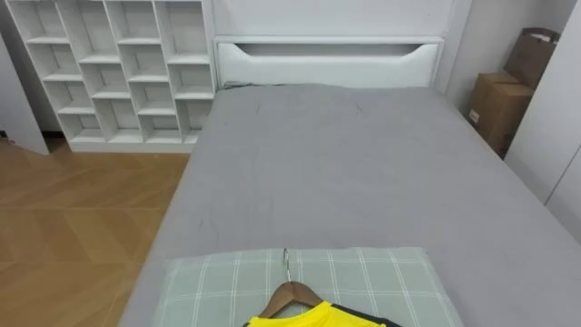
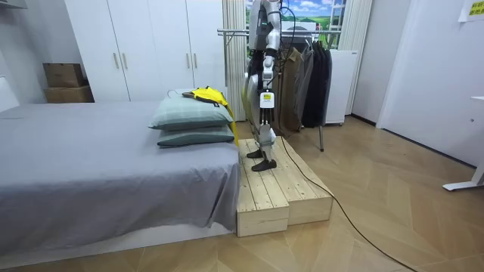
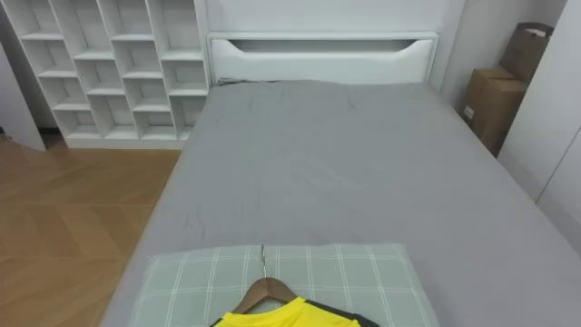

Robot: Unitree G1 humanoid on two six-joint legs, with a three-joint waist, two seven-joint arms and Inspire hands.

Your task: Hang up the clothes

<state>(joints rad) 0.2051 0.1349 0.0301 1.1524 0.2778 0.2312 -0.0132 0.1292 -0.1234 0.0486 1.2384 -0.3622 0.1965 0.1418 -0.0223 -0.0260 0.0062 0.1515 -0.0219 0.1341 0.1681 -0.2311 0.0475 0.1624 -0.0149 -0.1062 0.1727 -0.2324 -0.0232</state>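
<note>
white open cubby shelving (image 1: 118,73) stands far to the robot's left, with bare wooden floor (image 1: 82,227) running beside the grey-sheeted bed (image 1: 345,173), so that side has open room. the bed top is flat and bare up to the headboard. at its near end lies a pale green checked pillow (image 1: 381,272), and on it lies the task's thing: a yellow shirt (image 1: 309,318) on a brown wooden hanger (image 1: 292,294), its metal hook pointing up the bed. brown cardboard boxes (image 1: 497,104) crowd the wall to the right.

from where i stand, the robot is upright on a pale slatted wooden platform (image 2: 272,189) at the pillow end. its left hand (image 2: 265,97) hangs by its side, and the fingers are wide open. the shirt is in no hand that i can see, so i'd say the pick-up has not begun.

next it needs to reach down to the hanger's neck, close the fingers round it and lift it clear of the pillow. then it must turn to the metal clothes rail with dark garments (image 2: 302,75) close behind. the platform is narrow and its edges are near the feet, so that turn wants care.
</note>
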